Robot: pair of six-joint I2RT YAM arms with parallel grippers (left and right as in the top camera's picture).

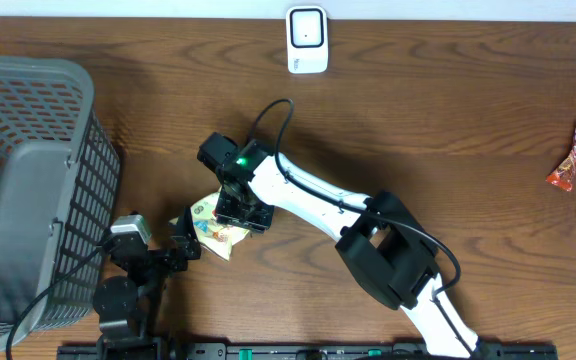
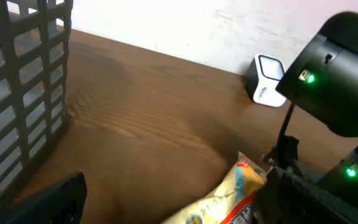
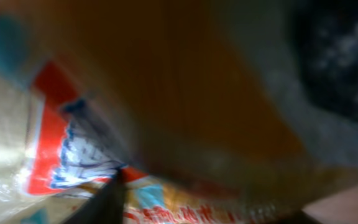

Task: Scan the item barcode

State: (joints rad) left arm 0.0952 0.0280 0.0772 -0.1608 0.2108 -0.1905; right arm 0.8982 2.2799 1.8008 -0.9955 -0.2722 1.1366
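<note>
Presently, the wooden table (image 1: 448, 120) carries a grey mesh basket (image 1: 98, 190) at its left edge; no item shows in the part of it that is visible. The right arm reaches across from the near right, and the right gripper (image 1: 240, 212) sits directly on top of the snack packet (image 1: 211, 228) near the table's middle. The wrist view is filled by blurred wrapper, so it cannot be determined whether the jaws have clamped on it. The left gripper (image 1: 181, 245) stands wide apart just beside the packet's near-left end, holding nothing. The packet's long axis slants across the table. The white scanner (image 1: 306, 40) stands well apart at the far edge, beyond the right gripper, which is judged the better placed arm.
</note>
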